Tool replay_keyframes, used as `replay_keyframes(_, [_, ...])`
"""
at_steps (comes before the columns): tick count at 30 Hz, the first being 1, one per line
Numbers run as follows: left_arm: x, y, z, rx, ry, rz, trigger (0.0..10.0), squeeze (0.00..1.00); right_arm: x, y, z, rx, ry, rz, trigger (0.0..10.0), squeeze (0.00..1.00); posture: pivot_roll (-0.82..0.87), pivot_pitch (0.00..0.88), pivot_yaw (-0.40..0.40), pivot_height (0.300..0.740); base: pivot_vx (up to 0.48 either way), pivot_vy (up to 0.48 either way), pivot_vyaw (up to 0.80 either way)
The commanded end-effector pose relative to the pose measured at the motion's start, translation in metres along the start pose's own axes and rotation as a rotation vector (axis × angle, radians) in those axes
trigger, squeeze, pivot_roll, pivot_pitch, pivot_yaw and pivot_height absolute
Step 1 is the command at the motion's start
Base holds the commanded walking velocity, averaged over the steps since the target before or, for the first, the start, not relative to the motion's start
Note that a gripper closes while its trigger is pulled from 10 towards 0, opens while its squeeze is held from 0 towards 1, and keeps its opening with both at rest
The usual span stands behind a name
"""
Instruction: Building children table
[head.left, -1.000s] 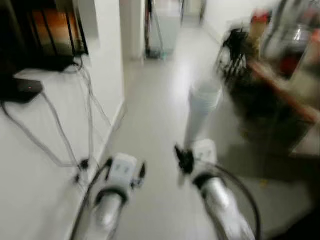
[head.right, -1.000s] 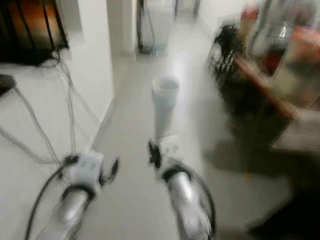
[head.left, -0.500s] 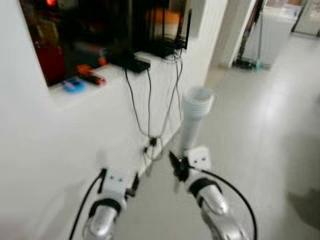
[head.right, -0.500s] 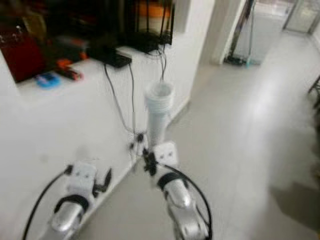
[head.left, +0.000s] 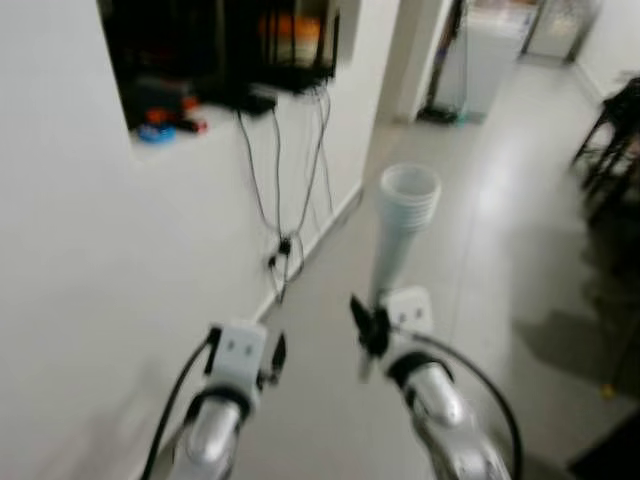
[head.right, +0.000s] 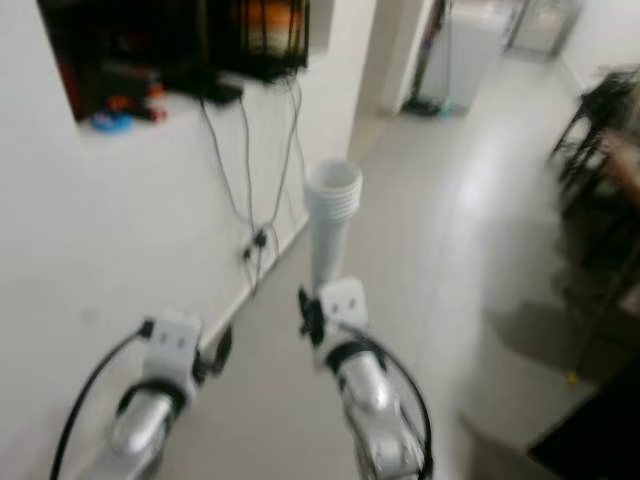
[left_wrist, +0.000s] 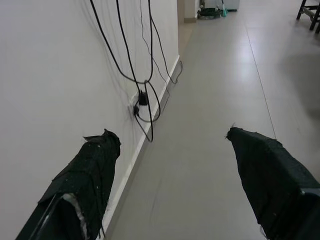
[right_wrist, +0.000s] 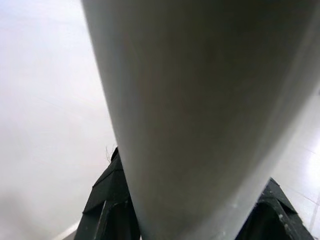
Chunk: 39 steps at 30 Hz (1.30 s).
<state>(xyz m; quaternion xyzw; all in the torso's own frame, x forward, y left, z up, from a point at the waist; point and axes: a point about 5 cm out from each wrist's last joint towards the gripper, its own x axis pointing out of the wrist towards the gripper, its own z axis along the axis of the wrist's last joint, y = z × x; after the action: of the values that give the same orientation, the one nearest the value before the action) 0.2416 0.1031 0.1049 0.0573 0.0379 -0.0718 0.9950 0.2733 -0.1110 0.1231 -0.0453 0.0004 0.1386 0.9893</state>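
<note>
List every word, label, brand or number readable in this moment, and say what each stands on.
No readable text.
Right tool, shut on the white tapered plastic table leg: the leg bears no print.
Left tool, open: plain black fingers.
Small coloured items in the dark wall recess: too blurred to tell whether they carry labels.
White wall with black cables: no sign.

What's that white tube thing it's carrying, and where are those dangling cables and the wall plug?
white table leg (head.left: 400, 235), left eye view, on its ribbed upper shaft.
cables (left_wrist: 122, 55), left wrist view, on the black strands against the wall.
wall plug (left_wrist: 142, 99), left wrist view, on the dark plug body.
</note>
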Motion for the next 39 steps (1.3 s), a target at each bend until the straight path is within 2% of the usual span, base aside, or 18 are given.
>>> replay_keyframes(1, [-0.0008, -0.003, -0.0029, -0.003, 0.012, -0.007, 10.0, 0.0, -0.0002, -0.0043, 0.0024, 0.007, -0.019, -0.01, 10.0, 0.0, 0.07, 0.0, -0.058, 0.74, -0.412, 0.0, 0.0])
replay_keyframes(11, [0.0006, -0.0034, -0.0022, -0.005, 0.009, -0.006, 10.0, 0.0, 0.0, -0.0002, 0.0052, 0.004, -0.04, 0.035, 10.0, 0.0, 0.07, 0.0, -0.059, 0.74, -0.417, 0.0, 0.0])
replay_keyframes(27, [0.0008, -0.0025, -0.0018, -0.007, 0.007, -0.004, 10.0, 0.0, 0.0009, -0.0005, 0.0057, -0.005, -0.04, 0.031, 10.0, 0.0, 0.07, 0.0, -0.058, 0.74, -0.419, 0.0, 0.78])
replay_keyframes(39, [0.0021, -0.0021, -0.0009, -0.01, 0.006, -0.002, 10.0, 0.0, 0.0024, -0.0018, 0.0056, 0.006, -0.034, 0.029, 10.0, 0.0, 0.07, 0.0, -0.055, 0.74, -0.422, 0.0, 0.0])
